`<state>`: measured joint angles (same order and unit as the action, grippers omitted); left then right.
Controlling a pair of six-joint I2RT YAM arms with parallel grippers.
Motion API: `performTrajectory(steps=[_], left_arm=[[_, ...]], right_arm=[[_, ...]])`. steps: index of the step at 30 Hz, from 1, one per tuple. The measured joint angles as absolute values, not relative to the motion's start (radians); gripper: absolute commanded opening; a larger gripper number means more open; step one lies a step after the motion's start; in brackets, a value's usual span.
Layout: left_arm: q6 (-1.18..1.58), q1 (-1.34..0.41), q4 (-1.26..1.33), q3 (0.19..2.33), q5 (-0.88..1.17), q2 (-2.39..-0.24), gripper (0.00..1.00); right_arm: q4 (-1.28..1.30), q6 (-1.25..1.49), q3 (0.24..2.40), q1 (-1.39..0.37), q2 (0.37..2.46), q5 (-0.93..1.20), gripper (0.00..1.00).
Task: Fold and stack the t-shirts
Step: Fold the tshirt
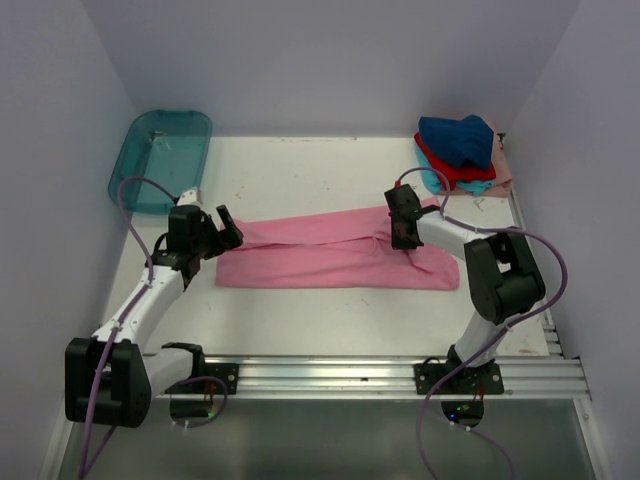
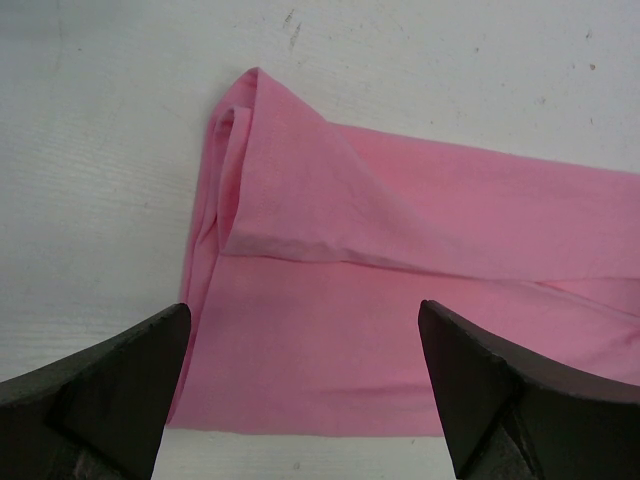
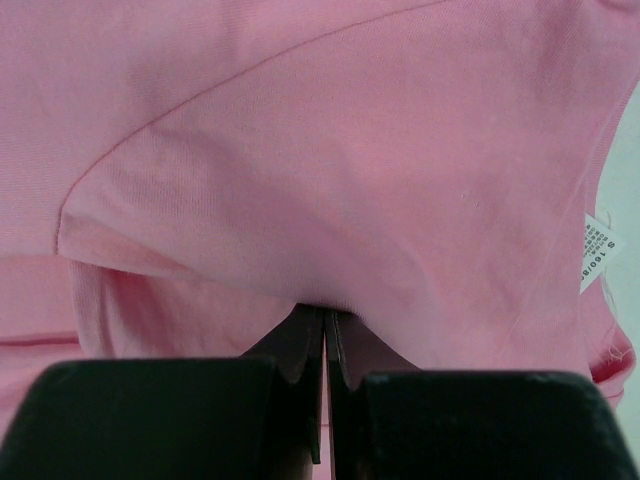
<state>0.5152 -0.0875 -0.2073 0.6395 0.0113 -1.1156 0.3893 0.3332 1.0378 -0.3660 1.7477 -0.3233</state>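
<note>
Pink t-shirt [image 1: 330, 258] lies flat as a long folded band across the middle of the table [image 1: 300, 320] in the top view. The left gripper [image 1: 228, 228] is at its left end, and the right gripper [image 1: 405, 238] is down on the cloth near its right end. In the far right corner is a pile of other t-shirts [image 1: 462, 155]: navy blue on top, red under it, teal and pale peach at the bottom. A teal plastic tub [image 1: 160, 155] sits at the far left corner, well apart from the pink t-shirt.

In the left wrist view, the two dark fingers [image 2: 110, 400] stand far apart with nothing held between them. Beyond them is the left end of the pink t-shirt, where an upper layer is turned over in a triangle shape. The tips do not touch the cloth.

In the right wrist view, the fingers [image 3: 290, 345] are pressed together, and a fold of the pink cloth is pinched at their tips. The cloth fills nearly the whole view. A small white tag [image 3: 597, 250] shows at the right edge.
</note>
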Motion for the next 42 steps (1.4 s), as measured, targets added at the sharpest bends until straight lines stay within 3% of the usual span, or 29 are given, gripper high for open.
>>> performTrajectory(steps=[7, 19, 38, 40, 42], left_arm=[[0.515, -0.088, -0.210, 0.640, 0.011, -1.110, 1.00], [0.515, -0.088, -0.210, 0.640, 0.011, -1.110, 1.00], [0.516, -0.088, -0.210, 0.640, 0.011, -1.110, 1.00], [0.515, -0.088, -0.209, 0.640, 0.011, -1.110, 1.00], [0.515, -0.088, -0.209, 0.640, 0.011, -1.110, 1.00]], right_arm=[[0.397, 0.333, 1.038, -0.366, 1.731, -0.318, 0.00], [0.466, 0.336, 1.047, -0.365, 1.523, -0.235, 0.00], [0.639, 0.338, 1.085, -0.365, 1.518, 0.132, 0.00], [0.641, 0.334, 1.085, -0.365, 1.522, 0.157, 0.08], [0.648, 0.326, 1.093, -0.365, 1.539, 0.176, 0.28]])
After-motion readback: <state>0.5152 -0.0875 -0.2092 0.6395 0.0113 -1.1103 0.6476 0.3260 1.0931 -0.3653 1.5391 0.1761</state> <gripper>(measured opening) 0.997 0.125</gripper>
